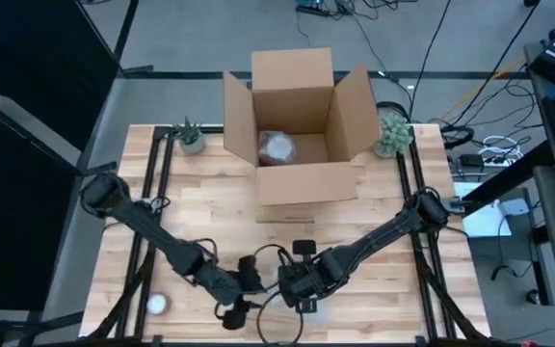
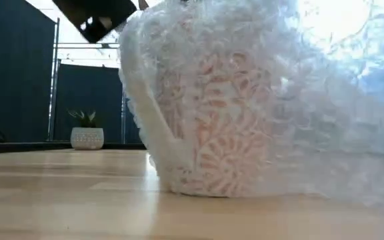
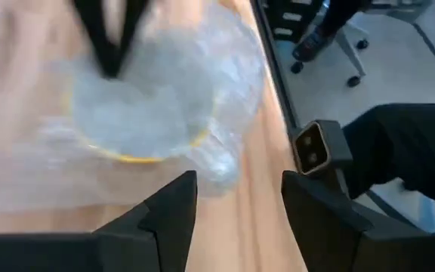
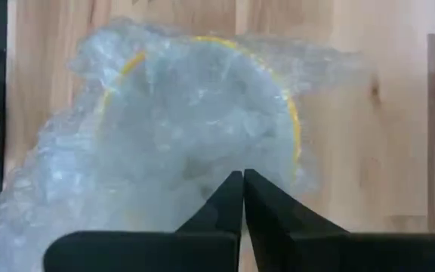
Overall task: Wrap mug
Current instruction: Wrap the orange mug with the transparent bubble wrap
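Observation:
The mug (image 2: pixel 212 127), white with an orange pattern and a yellow rim (image 4: pixel 293 128), stands upright on the wooden table near its front edge. Clear bubble wrap (image 4: pixel 165 121) covers it all round and over its mouth, and spreads onto the table at the right (image 2: pixel 352 167). My right gripper (image 4: pixel 242 181) is shut, its tips above the wrapped mouth. My left gripper (image 3: pixel 236 204) stands open beside the mug, nothing between its fingers. In the high view both grippers (image 1: pixel 258 289) (image 1: pixel 297 294) meet at the front centre. My right gripper points down from above with its shut fingertips (image 3: pixel 112 64) against the bubble wrap over the mug's mouth (image 4: pixel 225 162). Whether a layer is caught between the tips cannot be told. The mug stays upright on the table.
An open cardboard box (image 1: pixel 297 125) stands at the far centre with a wrapped item (image 1: pixel 279 147) inside. Small potted plants (image 1: pixel 191 137) (image 1: pixel 391 133) flank it. A small white round object (image 1: pixel 157 304) lies at the front left. The front edge and low camera (image 3: pixel 317 147) are close to the mug.

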### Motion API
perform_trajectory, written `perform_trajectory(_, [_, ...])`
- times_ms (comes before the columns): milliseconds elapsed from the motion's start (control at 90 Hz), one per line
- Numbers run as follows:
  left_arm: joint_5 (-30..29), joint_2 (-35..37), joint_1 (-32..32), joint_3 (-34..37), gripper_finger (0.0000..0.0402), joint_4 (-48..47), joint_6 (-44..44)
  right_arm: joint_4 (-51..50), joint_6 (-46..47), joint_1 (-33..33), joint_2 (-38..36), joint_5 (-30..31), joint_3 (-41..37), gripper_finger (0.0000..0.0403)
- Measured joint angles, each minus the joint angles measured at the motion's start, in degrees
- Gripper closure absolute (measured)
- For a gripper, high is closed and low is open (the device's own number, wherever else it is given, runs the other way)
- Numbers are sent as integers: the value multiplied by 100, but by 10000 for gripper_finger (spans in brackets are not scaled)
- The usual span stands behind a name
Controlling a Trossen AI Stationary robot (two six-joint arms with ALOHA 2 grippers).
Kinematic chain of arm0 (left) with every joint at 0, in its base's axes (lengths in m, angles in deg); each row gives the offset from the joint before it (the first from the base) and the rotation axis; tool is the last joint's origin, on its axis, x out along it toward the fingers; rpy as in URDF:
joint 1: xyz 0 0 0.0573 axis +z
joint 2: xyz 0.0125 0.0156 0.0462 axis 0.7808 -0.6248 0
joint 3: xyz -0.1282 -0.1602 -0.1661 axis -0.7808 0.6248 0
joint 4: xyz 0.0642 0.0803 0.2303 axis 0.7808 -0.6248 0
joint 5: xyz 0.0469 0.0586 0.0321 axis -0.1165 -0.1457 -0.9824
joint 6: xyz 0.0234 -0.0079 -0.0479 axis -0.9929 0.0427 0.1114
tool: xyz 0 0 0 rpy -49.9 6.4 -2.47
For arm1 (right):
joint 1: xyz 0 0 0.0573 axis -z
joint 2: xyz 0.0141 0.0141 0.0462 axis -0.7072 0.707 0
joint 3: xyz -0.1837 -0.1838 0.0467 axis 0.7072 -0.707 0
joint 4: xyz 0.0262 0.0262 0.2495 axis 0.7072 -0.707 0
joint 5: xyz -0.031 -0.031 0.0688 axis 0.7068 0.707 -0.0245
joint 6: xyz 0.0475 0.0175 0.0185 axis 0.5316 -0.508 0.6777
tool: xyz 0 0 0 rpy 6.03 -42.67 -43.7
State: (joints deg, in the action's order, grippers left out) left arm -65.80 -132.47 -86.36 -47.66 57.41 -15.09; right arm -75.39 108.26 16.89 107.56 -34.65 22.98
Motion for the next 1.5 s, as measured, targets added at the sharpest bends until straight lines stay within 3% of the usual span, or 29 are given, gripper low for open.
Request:
perform_trajectory(167, [-764, 37, 82, 0, 219, 323, -560, 65, 83, 4, 21, 50, 0, 403])
perform_trajectory(456, [-575, -903, 499, 0, 219, 1175, -871, 101, 166, -21, -13, 66, 0, 403])
perform_trajectory(656, [-623, -1059, 537, -22, 219, 1251, -878, -285, 243, -120, -302, 63, 361, 403])
perform_trajectory(800, [-648, -1066, 533, -9, 219, 1347, -874, -818, 795, -314, -574, 19, 705, 403])
perform_trajectory(1000, [-648, -1074, 538, -2, 219, 1413, -867, -1196, 2012, -976, -600, -126, 583, 403])
perform_trajectory(1133, [-647, -1076, 538, 0, 219, 1423, -866, -832, 2679, -1434, -320, -77, -38, 403])
perform_trajectory(1244, [-647, -1079, 538, 2, 219, 1424, -865, 77, 2876, -1629, -140, -67, -544, 403])
perform_trajectory(1389, [-646, -1081, 538, 2, 219, 1450, -863, 1375, 2580, -1590, 97, -11, -951, 403])
perform_trajectory(1500, [-646, -1081, 540, 4, 219, 1451, -861, 1997, 1994, -1484, 127, 400, -955, 403])
